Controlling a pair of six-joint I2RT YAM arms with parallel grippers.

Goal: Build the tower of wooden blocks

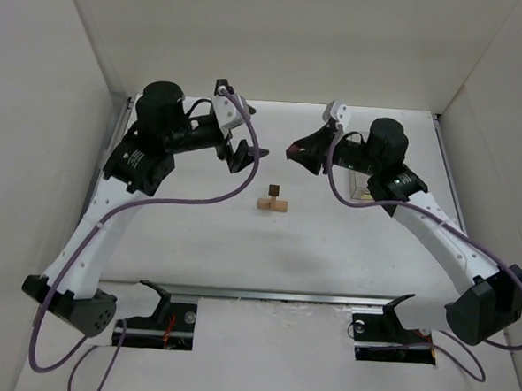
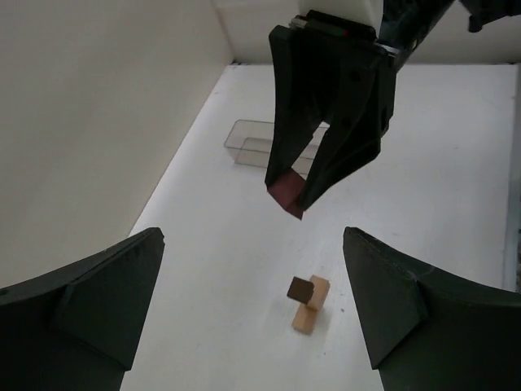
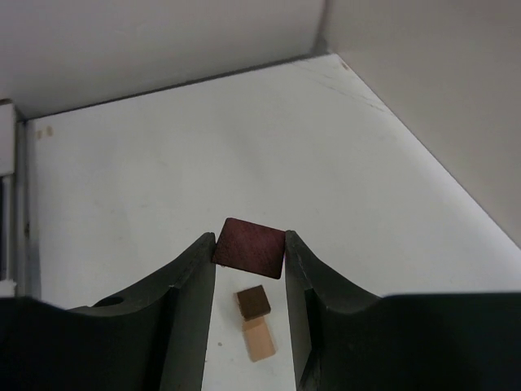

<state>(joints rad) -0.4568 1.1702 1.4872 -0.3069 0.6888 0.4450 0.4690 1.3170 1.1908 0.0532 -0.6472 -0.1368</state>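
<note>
The wood block tower (image 1: pixel 274 201) stands mid-table: a tan bar with one dark cube on top. It shows in the left wrist view (image 2: pixel 308 303) and the right wrist view (image 3: pixel 256 324). My right gripper (image 1: pixel 293 151) is shut on a dark reddish-brown cube (image 3: pixel 250 248), held in the air up and right of the tower. The held cube shows in the left wrist view (image 2: pixel 286 195). My left gripper (image 1: pixel 242 156) is open and empty, up and left of the tower.
A clear plastic box (image 2: pixel 259 147) lies behind the right gripper, partly hidden by the arm (image 1: pixel 361 186). White walls close the table on three sides. Metal rail along the near edge (image 1: pixel 264 295).
</note>
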